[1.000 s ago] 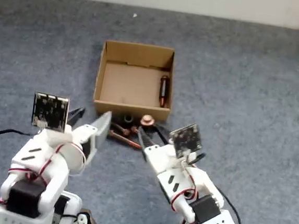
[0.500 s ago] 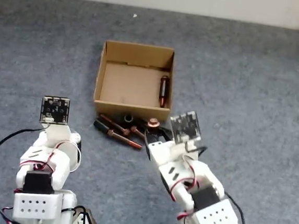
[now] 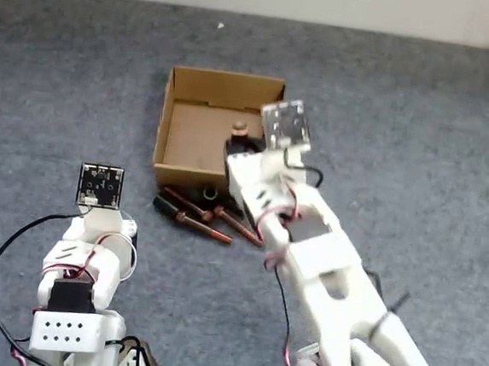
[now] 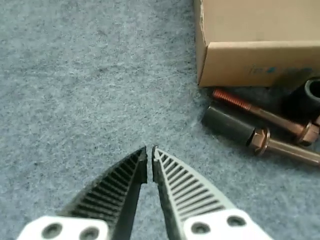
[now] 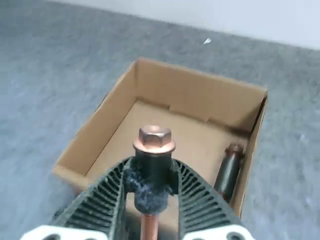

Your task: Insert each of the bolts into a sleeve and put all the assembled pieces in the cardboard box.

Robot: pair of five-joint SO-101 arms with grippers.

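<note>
**Right jaws grip a sleeved bolt over the box; left jaws closed and empty**

The right jaws are clenched on a black sleeve (image 5: 149,185) with a copper bolt (image 5: 154,139) through it. The bolt's hex head stands above the sleeve and its threaded end shows below, between the fingers. In the high view the bolt head (image 3: 239,131) sits over the inside of the cardboard box (image 3: 223,80), about midway between the near and far walls and toward the right side. A second sleeved bolt (image 5: 229,170) lies on the box floor along the right wall (image 5: 255,135).

The left jaws are closed to a hairline gap at the tips and grasp nothing. They hang over bare grey carpet (image 4: 75,75), near the box's front left corner (image 4: 202,60) and apart from it.

Loose parts lie on the carpet just in front of the box:
- A bare bolt (image 4: 260,115) lies at a slant, its threaded end toward the corner.
- Beside it, a dark sleeve (image 4: 227,125) lies end-on against the head of another bolt (image 4: 287,150).
- A further black sleeve (image 4: 309,95) sits by the box's front wall, its open end showing.

In the high view these pieces (image 3: 194,217) lie between the two arms.
</note>
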